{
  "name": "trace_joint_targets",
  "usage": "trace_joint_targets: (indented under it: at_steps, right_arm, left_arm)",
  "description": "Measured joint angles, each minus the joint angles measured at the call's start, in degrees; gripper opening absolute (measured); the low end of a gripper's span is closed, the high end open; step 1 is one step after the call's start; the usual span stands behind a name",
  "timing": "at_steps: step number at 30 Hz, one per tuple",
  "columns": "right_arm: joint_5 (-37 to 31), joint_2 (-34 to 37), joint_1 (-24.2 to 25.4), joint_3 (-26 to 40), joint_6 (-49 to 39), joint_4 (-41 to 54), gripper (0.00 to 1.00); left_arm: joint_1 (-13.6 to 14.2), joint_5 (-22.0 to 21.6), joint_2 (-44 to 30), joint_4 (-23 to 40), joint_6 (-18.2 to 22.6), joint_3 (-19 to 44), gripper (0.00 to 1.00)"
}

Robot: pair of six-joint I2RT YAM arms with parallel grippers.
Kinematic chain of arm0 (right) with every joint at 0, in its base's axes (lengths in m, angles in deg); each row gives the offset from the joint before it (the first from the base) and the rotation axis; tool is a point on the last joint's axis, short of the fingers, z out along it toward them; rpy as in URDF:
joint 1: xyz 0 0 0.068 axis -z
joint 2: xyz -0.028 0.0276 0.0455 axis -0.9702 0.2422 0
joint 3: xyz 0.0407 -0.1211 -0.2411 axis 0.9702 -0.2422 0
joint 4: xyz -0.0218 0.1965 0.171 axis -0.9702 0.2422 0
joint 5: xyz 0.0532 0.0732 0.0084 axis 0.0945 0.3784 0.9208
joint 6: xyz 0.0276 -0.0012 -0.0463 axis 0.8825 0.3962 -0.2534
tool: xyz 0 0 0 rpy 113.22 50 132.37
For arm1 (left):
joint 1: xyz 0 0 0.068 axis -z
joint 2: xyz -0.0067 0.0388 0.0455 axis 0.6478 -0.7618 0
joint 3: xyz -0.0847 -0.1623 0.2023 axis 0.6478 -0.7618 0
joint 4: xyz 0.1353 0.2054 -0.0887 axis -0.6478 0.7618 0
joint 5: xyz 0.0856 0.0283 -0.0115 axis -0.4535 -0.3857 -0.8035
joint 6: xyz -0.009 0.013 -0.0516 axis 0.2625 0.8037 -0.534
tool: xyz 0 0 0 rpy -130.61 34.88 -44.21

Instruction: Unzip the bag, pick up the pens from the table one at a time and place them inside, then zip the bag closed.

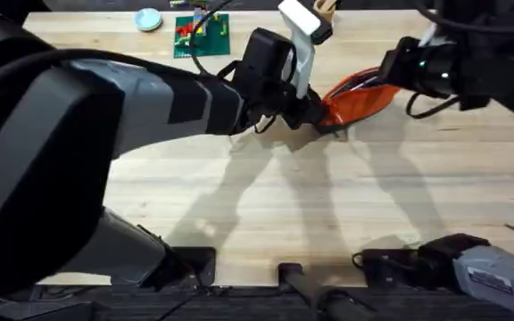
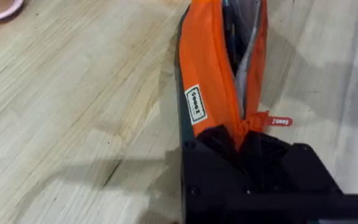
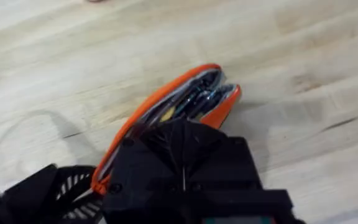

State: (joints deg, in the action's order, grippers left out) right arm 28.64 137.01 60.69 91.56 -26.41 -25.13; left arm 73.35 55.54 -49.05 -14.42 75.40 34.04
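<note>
Currently: bag (image 1: 357, 101) half-open on table (image 1: 266, 205), far centre-right, both arms on it; zip-up pending.

Left gripper (image 2: 247, 140): jaws clamped on bag's near end, just by the small pull tab (image 2: 277, 121), per left wrist view. Right gripper (image 1: 391, 76): sits over bag's opposite end; jaws – can't tell, own body blocks them in right wrist view. Contents: dark slim items, prob. the pens (image 3: 197, 96), inside the gaping mouth. Risks for you: w/ fabric slack, slider may jam or bunch the cloth; a pen tip near the mouth could snag the teeth; if left's hold is on fabric, not tab, pulling drags the whole bag across the table; weak anchor at right end = same result.
</note>
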Motion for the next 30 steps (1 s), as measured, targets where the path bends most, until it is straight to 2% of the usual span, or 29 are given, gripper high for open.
trace_joint_targets:
  at_steps: [4,5,6,11,12,19,20,22,26,27,30]
  right_arm:
    - [1.92,-4.89,0.00,0.00,-3.62,0.15,0.034]
    - [2.71,-6.20,0.00,0.00,-4.18,0.30,0.060]
    - [3.49,-7.40,0.00,0.00,-4.58,0.43,0.164]
    - [6.05,-11.92,0.00,0.00,-6.16,1.96,0.890]
    - [6.22,-12.39,0.00,0.00,-6.54,2.17,0.966]
    - [7.17,-13.25,0.00,0.00,-6.87,4.49,0.996]
    - [7.19,-13.25,0.00,0.00,-6.86,5.05,0.996]
    - [7.19,-13.25,0.00,0.00,-6.88,6.16,0.996]
    - [7.19,-13.25,0.00,0.00,-6.86,7.56,0.996]
    - [7.19,-13.25,0.00,0.00,-6.86,7.75,0.995]
    - [7.22,-13.25,0.00,0.00,-6.89,7.98,0.996]
  left_arm:
    - [0.00,0.00,0.00,0.00,0.00,0.00,0.043]
    - [0.00,0.00,0.00,0.00,0.00,0.00,0.043]
    - [0.00,0.00,0.00,0.00,0.00,0.00,0.043]
    - [0.00,0.00,0.00,0.00,0.00,0.00,0.043]
    - [0.00,0.00,0.00,0.00,0.00,0.00,0.043]
    - [0.00,0.02,0.00,0.00,0.00,0.00,0.046]
    - [0.00,0.04,0.00,-0.02,0.04,0.00,0.084]
    - [0.00,0.11,0.00,-0.21,0.02,0.00,0.304]
    - [0.00,0.37,0.00,-0.57,-0.09,0.00,0.937]
    - [0.00,0.48,0.01,-0.57,-0.16,0.00,0.976]
    - [0.00,0.56,0.06,-0.47,-0.17,0.00,0.994]
